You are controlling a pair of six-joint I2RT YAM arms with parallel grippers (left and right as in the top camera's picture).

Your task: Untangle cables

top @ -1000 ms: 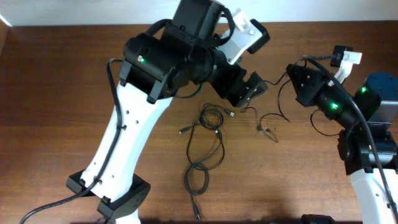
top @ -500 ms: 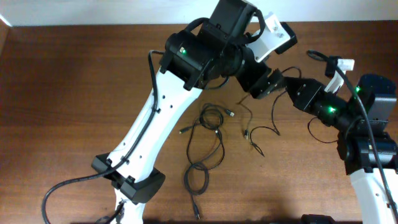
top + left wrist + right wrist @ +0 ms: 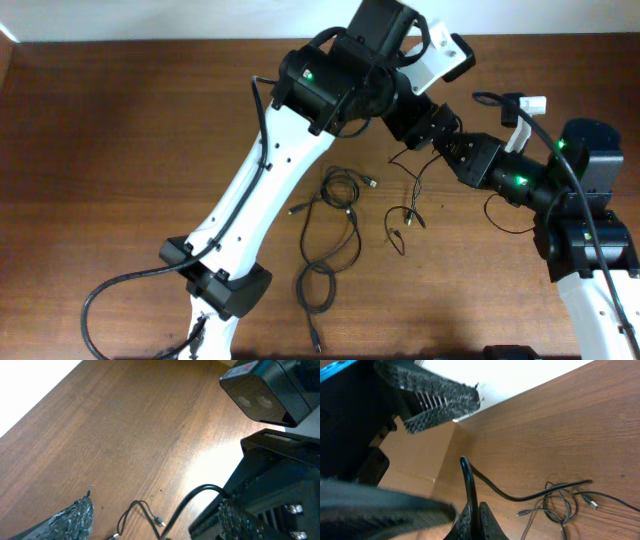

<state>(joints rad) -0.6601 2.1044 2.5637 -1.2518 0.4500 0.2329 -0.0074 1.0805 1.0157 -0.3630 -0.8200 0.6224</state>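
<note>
The cables lie as a loose black tangle (image 3: 335,195) mid-table, trailing into a loop (image 3: 318,282) toward the front. A separate strand (image 3: 408,190) hangs from my right gripper (image 3: 453,150), its plugs (image 3: 399,216) resting on the wood. In the right wrist view the right gripper (image 3: 475,516) is shut on that black strand (image 3: 468,482). My left gripper (image 3: 432,127) hovers right beside it, open. In the left wrist view, the left gripper (image 3: 157,510) has its fingers (image 3: 75,520) wide apart, with a strand (image 3: 196,496) passing between them unpinched and a thin cable end (image 3: 142,512) on the table below.
The left arm's white link (image 3: 250,200) stretches diagonally across the table from its base (image 3: 215,290) at the front. The right arm's base (image 3: 590,250) stands at the front edge, right of centre. A brown box side (image 3: 415,460) shows beyond the table in the right wrist view.
The right gripper has carried its strand left toward the centre, dragging the plugs with it. The left gripper has swung right and down to meet it, its jaws narrowing slightly.
</note>
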